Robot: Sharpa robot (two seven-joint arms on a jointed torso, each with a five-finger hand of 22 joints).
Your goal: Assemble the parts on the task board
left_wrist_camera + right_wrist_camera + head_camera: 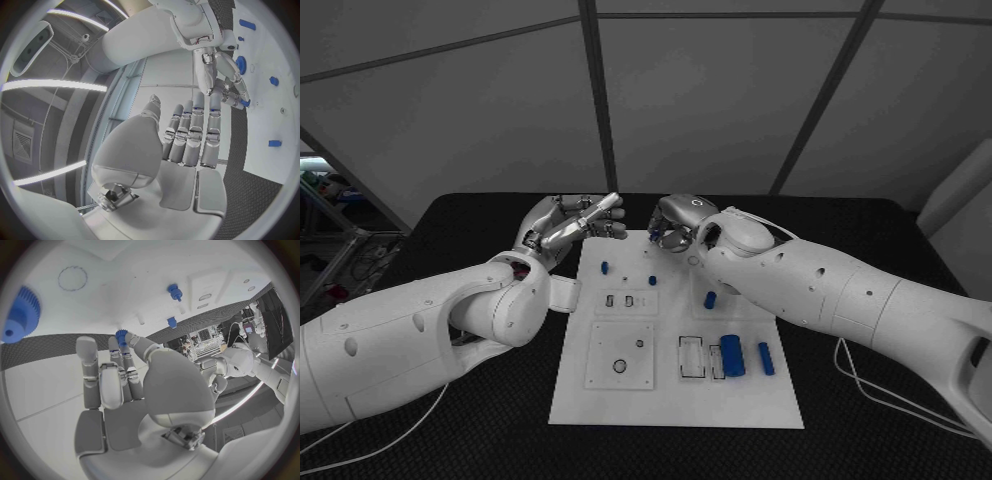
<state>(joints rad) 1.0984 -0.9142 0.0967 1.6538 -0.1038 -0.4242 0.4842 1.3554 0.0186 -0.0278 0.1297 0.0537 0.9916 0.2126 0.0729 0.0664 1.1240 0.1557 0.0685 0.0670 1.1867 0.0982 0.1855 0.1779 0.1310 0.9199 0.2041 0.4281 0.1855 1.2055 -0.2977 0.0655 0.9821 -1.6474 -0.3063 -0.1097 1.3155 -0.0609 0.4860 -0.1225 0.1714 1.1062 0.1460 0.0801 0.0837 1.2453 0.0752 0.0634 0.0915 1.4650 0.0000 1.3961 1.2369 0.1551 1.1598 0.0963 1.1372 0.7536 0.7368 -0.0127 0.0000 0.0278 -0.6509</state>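
The white task board (pixel 678 390) lies in the middle of the black table. My right hand (pixel 678 222) hovers over the board's far edge and pinches a small blue toothed part (pixel 121 334) between its thumb and a fingertip (pixel 114 347). That right hand (pixel 224 82) with the small blue part (pixel 245 103) also shows in the left wrist view. My left hand (pixel 571 226) is raised beside the board's far left corner, its fingers (pixel 194 132) straight and holding nothing. Loose on the board are a blue peg (pixel 604 267), a blue piece (pixel 710 299), a thick blue cylinder (pixel 731 355) and a slim one (pixel 766 357).
A large blue gear (pixel 22 315) sits on the board near my right hand, with two small blue pegs (pixel 175 291) standing further along. The board has several empty recesses, such as a round one (pixel 619 365) and a slot (pixel 691 357). Black table (pixel 877 420) surrounds the board.
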